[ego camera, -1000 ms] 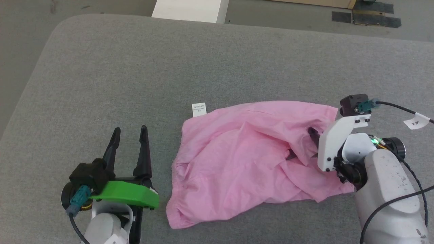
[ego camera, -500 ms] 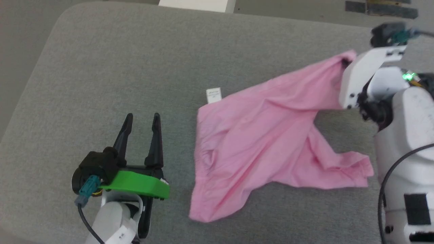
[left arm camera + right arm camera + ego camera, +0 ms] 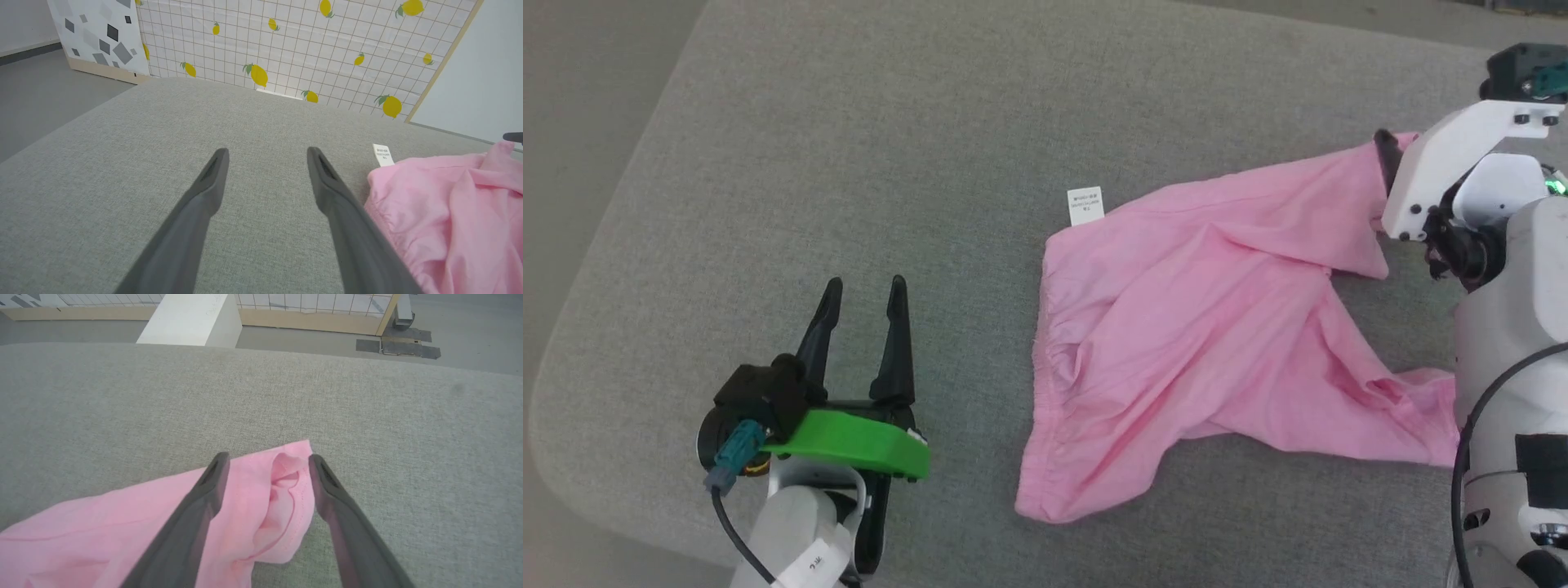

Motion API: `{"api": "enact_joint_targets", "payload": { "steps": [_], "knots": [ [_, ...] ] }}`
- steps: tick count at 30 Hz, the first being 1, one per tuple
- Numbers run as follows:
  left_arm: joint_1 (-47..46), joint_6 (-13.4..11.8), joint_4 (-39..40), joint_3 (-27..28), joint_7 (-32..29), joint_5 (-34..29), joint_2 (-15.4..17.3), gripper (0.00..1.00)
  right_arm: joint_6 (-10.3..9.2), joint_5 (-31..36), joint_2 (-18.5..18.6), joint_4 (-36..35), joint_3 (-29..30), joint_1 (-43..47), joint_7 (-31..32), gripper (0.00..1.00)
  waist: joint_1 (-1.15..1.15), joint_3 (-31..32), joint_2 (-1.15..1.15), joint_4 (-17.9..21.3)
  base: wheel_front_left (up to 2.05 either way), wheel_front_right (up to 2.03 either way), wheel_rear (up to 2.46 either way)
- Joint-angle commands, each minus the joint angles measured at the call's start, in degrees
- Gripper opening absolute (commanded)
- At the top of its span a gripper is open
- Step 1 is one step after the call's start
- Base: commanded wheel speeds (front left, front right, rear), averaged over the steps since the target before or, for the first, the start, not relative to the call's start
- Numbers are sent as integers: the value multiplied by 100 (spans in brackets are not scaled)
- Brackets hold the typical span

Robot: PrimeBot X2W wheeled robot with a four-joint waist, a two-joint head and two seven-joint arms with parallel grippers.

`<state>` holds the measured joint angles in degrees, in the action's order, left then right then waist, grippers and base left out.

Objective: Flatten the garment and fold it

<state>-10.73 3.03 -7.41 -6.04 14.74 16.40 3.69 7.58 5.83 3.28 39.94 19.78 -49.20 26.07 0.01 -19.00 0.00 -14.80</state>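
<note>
Garment [image 3: 1201, 327] has stretched rightward; right pincer [image 3: 268, 457] now spread around its hem, left pincer [image 3: 267, 150] parted.

Pink garment [image 3: 1201, 327] lay rumpled on grey padded surface [image 3: 890, 122], left gripper [image 3: 865, 286] spread-fingered, apart from its waistband, white label tag [image 3: 1085, 205] ahead-right of that gripper, right gripper [image 3: 1382, 147] touched one leg's end.
</note>
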Motion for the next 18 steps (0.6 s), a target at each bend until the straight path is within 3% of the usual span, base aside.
{"api": "enact_joint_targets", "payload": {
  "steps": [1, 9, 14, 18],
  "knots": [
    [38, 36, -34, 38, 26, -55, -9, 100, -9, -151, 3, -82, -9, 132, -211, 100, -1, 372, 0, 265, 0, 0, 0],
    [312, 52, -139, 50, 22, -122, 29, 100, -9, -1023, -33, -1114, -440, 1659, -1115, 100, -1, 1028, 0, 663, 0, 0, 0],
    [458, 28, -171, 30, -29, -83, 40, 100, -9, -1506, -38, -1823, -696, 2901, -930, 100, -1, 1213, 0, 790, 0, 0, 0],
    [541, -5, -132, -12, -81, -37, 30, 100, -9, -1743, -39, -2243, -1005, 3571, -434, 100, -1, 1242, 0, 809, 0, 0, 0]
  ]
}}
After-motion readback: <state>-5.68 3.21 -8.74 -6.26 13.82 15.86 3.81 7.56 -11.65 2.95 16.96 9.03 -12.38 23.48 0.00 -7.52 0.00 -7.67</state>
